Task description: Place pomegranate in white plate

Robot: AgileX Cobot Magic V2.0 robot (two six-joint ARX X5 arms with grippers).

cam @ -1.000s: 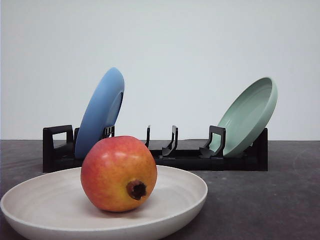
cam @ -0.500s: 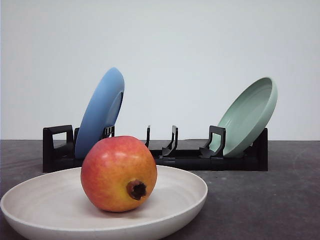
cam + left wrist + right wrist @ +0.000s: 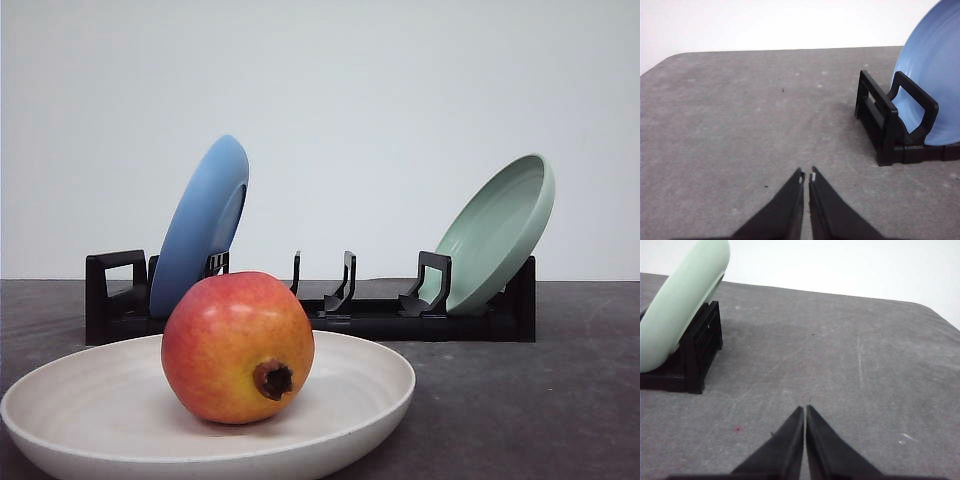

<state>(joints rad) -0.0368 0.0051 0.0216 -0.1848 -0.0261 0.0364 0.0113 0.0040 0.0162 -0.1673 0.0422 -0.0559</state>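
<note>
Grey, lightly scuffed table (image 3: 560,400) spreads under everything, and both wrist views look across bare stretches of it. Standing on it, a long black dish rack (image 3: 350,315) holds two plates tilted on edge: the blue plate (image 3: 200,225) at the rack end ahead of the left gripper (image 3: 806,176), and the pale green plate (image 3: 500,235) at the end ahead of the right gripper (image 3: 804,409).

Nearer the front camera than the rack lies the white plate (image 3: 60,400), flat on the table, wide and shallow with a raised rim. The pomegranate (image 3: 238,347) sits inside it, resting on the plate's floor toward the middle, its red-to-orange skin facing the camera and its dark crown stub pointing forward and slightly down.

Each gripper has its two black fingers pressed together at the tips with nothing between them, poised above bare table, well apart from the rack.
</note>
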